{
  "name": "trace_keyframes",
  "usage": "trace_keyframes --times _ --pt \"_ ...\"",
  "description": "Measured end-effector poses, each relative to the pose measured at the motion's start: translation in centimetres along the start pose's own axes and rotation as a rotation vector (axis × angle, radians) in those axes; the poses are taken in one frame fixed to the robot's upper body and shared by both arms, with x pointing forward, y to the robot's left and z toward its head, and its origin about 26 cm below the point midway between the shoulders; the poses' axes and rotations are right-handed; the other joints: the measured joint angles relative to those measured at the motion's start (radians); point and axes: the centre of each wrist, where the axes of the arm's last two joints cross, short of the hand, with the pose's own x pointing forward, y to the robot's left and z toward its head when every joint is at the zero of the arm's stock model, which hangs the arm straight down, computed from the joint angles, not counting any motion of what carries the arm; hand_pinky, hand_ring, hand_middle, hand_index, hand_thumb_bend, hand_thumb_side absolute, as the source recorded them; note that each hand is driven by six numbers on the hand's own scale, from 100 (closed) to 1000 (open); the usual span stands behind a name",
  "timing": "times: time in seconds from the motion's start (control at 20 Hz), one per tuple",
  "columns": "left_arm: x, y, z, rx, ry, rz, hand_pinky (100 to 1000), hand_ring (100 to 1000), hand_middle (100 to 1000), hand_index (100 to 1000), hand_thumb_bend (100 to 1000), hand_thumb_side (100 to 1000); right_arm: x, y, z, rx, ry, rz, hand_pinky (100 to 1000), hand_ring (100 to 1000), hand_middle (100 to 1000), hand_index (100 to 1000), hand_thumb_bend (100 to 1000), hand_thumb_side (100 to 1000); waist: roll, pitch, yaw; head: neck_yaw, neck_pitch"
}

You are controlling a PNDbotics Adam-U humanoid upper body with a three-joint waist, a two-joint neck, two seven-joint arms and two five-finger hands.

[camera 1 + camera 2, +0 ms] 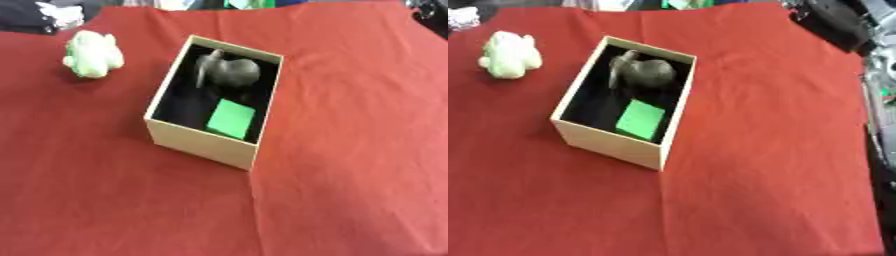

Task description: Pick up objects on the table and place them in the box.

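Observation:
An open cardboard box point(199, 144) with a dark inside stands in the middle of the red cloth. Inside it, a grey soft toy point(229, 70) lies at the far end and a bright green flat block point(231, 118) leans at the near end. A pale green soft toy point(92, 54) sits on the cloth to the left of the box, well apart from it. My left hand shows at the far left corner in both views.
The red cloth point(350, 150) covers the table. A black shape point(833, 20) lies at the far right corner; I cannot tell what it is. The table's right edge point(872, 150) runs down the right eye view. The dark and white shape at the far left is my left hand.

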Motion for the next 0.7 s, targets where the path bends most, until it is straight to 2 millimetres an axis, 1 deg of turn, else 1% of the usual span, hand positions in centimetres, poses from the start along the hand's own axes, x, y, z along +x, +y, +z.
trace_keyframes --times 0.15,0.3,0.4,0.55,0.7 --pt "-0.9 -1.1 -0.8 -0.055 0.05 0.034 727 887 824 875 344 915 0.0 0.0 0.0 -0.001 0.001 -0.001 821 787 619 1000 100 789 -0.003 0.006 -0.002 0.003 -0.005" --pt "-1.3 -2.1 -1.3 -0.106 0.07 0.058 728 895 829 870 351 930 0.0 0.0 0.0 -0.001 0.001 -0.002 821 787 619 1000 100 791 -0.005 0.011 -0.005 0.006 -0.01" --pt "-1.6 -2.4 -1.5 -0.134 0.082 0.064 729 901 834 872 362 921 0.0 0.0 0.0 -0.002 0.002 -0.003 821 787 618 1000 100 793 -0.006 0.015 -0.005 0.009 -0.012" --pt "-1.9 -2.8 -1.8 -0.169 0.102 0.054 729 906 839 871 354 892 0.0 0.0 0.0 -0.001 0.003 -0.006 821 786 618 1000 100 795 -0.007 0.019 -0.007 0.01 -0.018" --pt "-2.1 -3.1 -2.0 -0.197 0.121 0.035 730 908 843 873 364 903 0.1 0.0 -0.1 -0.001 0.001 -0.008 820 786 617 1000 100 796 -0.007 0.025 -0.011 0.012 -0.019"
